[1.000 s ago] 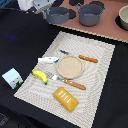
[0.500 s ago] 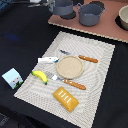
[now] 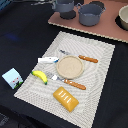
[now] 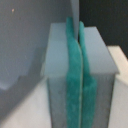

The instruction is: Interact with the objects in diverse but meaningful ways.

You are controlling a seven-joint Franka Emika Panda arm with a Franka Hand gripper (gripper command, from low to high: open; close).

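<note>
The gripper (image 4: 80,75) fills the wrist view, its two teal pads (image 4: 72,60) pressed flat together with the saucepan's thin wall between them. Its fingertips show at the top edge of the exterior view. On the woven placemat (image 3: 100,55) lie the white-and-blue tube (image 3: 48,60), the yellow banana (image 3: 39,76) and the yellow-orange slab (image 3: 66,99). The pale blue carton (image 3: 12,78) stands on the dark cloth off the mat at the exterior view's left. The grey saucepan (image 3: 64,6) is held up at the back above the pink board (image 3: 107,29), its handle pointing to the exterior view's left.
A round plate (image 3: 69,67) lies mid-mat between an orange-handled knife (image 3: 88,59) and fork (image 3: 74,83). A large grey two-handled pot (image 3: 91,14) and a pale bowl (image 3: 123,18) stand on the board. A grey surface is close beside the gripper in the wrist view.
The arm, seen at the exterior view's upper left a second ago, has mostly left that view. The saucepan now shows a little higher at the back. The items on the mat have not moved.
</note>
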